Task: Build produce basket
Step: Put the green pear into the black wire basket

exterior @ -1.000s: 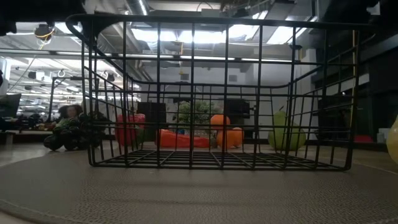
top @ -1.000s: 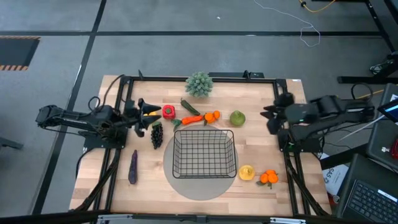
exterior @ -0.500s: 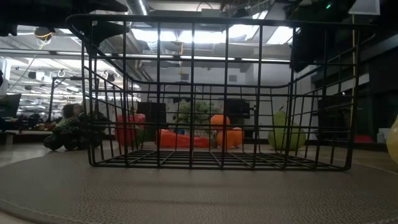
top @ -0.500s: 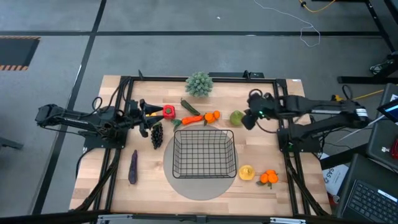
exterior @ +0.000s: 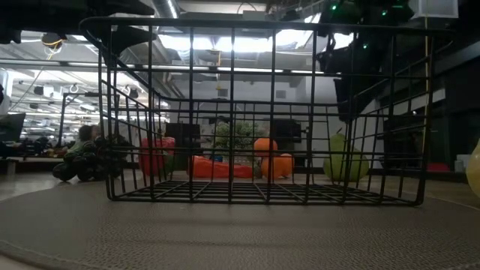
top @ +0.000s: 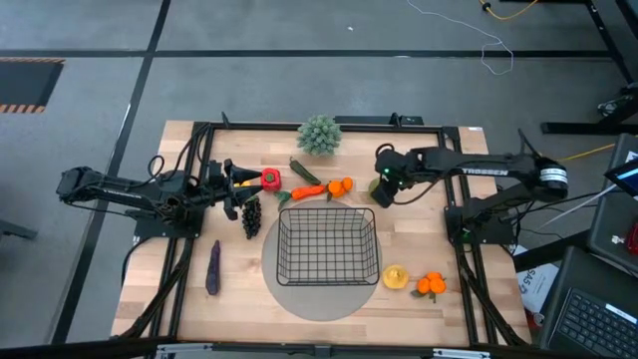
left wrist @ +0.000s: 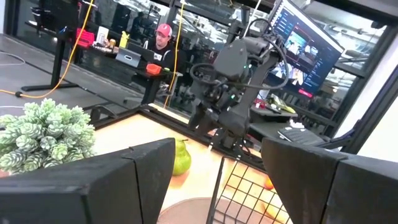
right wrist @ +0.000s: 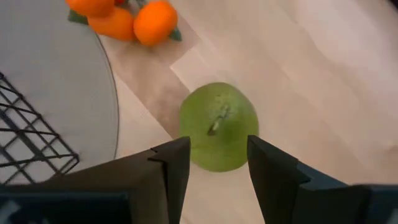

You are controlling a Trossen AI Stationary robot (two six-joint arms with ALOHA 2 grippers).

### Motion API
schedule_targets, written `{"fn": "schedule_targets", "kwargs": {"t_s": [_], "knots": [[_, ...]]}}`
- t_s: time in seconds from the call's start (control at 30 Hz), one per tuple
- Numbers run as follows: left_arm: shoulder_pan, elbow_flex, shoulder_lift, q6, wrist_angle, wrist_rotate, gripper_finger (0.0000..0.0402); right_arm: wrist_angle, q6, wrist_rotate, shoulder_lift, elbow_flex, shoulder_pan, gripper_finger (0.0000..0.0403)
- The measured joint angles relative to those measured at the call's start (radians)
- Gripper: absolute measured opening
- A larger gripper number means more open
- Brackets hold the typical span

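Black wire formed the basket [top: 328, 245], which sat empty on a round grey mat [top: 299, 294] at the lower centre of the high view, presumably so produce could be dropped in from either side. Fruit and vegetables lay scattered around it: a green pear [right wrist: 219, 125] just right of centre, a carrot [top: 309, 191] and oranges [top: 342, 185] above the basket, a red pepper [top: 270, 179] and dark grapes [top: 251, 215] at centre left, an eggplant [top: 213, 267] at lower left, and a lemon [top: 395, 276] at lower right. The right gripper [right wrist: 214, 163] hung directly over the pear with its fingers apart, not yet closed on it, apparently lined up for a pick. The left gripper [top: 227, 194] waited partly open and empty near the pepper at centre left. White lettering on the right arm was too small to read.
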Motion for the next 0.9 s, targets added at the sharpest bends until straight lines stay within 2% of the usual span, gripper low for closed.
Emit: {"fn": "schedule_targets", "kwargs": {"t_s": [0.37, 0.53, 0.9], "knots": [[0.000, 0.000, 0.000, 0.001, -0.004, 0.000, 0.0229, 0.061, -0.001, 0.015, 0.081, 0.000, 0.000, 0.0148], [0.000, 0.000, 0.000, 0.001, -0.005, 0.000, 0.0229, 0.057, 0.005, 0.064, 0.082, 0.000, 0.000, 0.0148], [0.000, 0.000, 0.000, 0.001, -0.037, 0.000, 0.0229, 0.032, 0.034, 0.065, 0.078, 0.000, 0.000, 0.0148]]}}
